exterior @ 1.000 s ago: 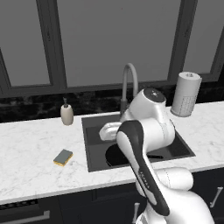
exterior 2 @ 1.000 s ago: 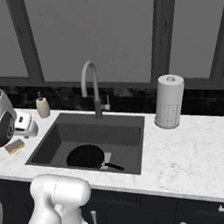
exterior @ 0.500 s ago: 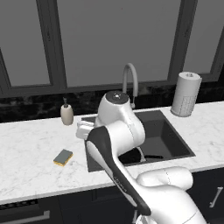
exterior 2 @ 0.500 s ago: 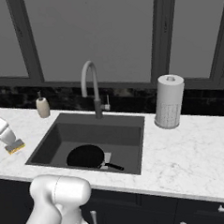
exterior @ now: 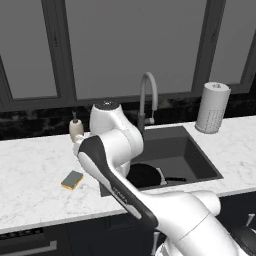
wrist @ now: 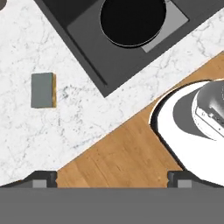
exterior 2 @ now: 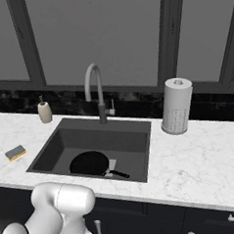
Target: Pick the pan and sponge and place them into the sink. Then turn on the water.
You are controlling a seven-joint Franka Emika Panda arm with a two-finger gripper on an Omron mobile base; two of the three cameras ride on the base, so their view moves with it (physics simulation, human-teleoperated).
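Observation:
The black pan (exterior 2: 90, 164) lies flat on the floor of the dark sink (exterior 2: 59, 142), its short handle pointing toward the front right. It also shows at the basin's front left (exterior: 144, 175). On the white counter left of the basin lies the sponge (exterior: 72, 180), grey side up with a yellow edge. Looking straight down, my gripper (wrist: 112, 179) hangs open and empty high over the counter's front edge. From there the sponge (wrist: 43, 90) sits up and to the left, and the pan (wrist: 133, 19) lies in the sink (wrist: 87, 48) at the top. No water runs from the faucet (exterior: 147, 100).
A beige soap dispenser (exterior: 76, 130) stands at the back left of the basin. A white paper towel roll (exterior: 212, 107) stands at the back right. My own arm (exterior: 112, 150) arches across the basin's left edge. Wooden floor (wrist: 118, 153) shows beyond the counter's front edge.
My arm has swung left from over the basin to the counter on the sponge's side. The pan and the sponge have stayed put, and the gripper has stayed open.

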